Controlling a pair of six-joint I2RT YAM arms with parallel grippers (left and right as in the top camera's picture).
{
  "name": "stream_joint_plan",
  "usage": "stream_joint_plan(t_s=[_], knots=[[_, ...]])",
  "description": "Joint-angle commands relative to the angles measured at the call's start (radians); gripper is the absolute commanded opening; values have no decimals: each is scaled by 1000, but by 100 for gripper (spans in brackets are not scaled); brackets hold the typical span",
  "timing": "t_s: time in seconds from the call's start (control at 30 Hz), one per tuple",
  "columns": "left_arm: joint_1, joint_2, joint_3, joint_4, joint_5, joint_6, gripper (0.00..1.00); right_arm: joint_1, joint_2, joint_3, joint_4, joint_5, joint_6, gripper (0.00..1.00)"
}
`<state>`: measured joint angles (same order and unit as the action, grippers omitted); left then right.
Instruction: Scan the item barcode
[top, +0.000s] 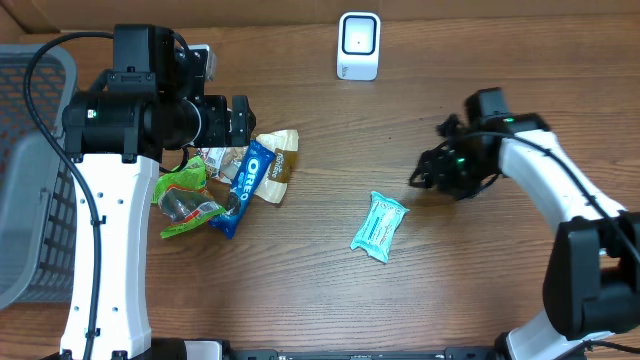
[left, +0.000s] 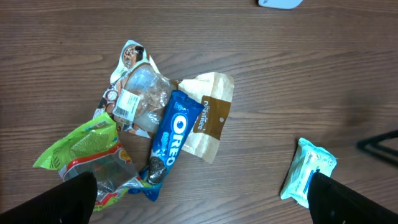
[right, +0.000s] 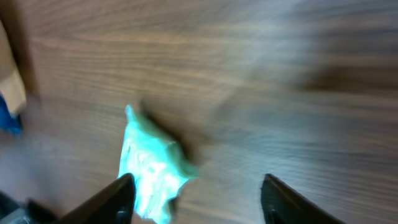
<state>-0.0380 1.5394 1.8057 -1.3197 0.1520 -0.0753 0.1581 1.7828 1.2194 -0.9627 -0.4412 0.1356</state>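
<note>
Apparently loose, teal packet (top: 380, 226) near right gripper (top: 420, 180)

Wooden table (top: 470, 300) with white scanner (top: 358, 45), teal packet (top: 380, 226), snack-packet heap (top: 235, 185).

Even, fairly bright light with soft shadows; the right wrist view is heavily smeared, probably motion blur

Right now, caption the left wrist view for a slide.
Open left gripper above an Oreo pack, green snack bag and teal packet.
</note>
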Motion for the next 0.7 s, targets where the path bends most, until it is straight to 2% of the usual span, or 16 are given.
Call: stream_joint_plan(t_s=[0.0,0.13,0.4,0.53,0.67], knots=[[0,4,-4,0,-5,-11,100,100,-15,-2,13,7,139,80],[0,4,-4,0,-6,-11,100,179,-3,-51,53,91,289,81],[0,4,-4,0,-5,-11,100,262,3,-173,224,191,402,76],[0,4,-4,0,-5,-11,100,267,4,-223,270,199,415,67],[0,4,-4,0,-5,-11,100,267,4,-246,294,230,416,47]])
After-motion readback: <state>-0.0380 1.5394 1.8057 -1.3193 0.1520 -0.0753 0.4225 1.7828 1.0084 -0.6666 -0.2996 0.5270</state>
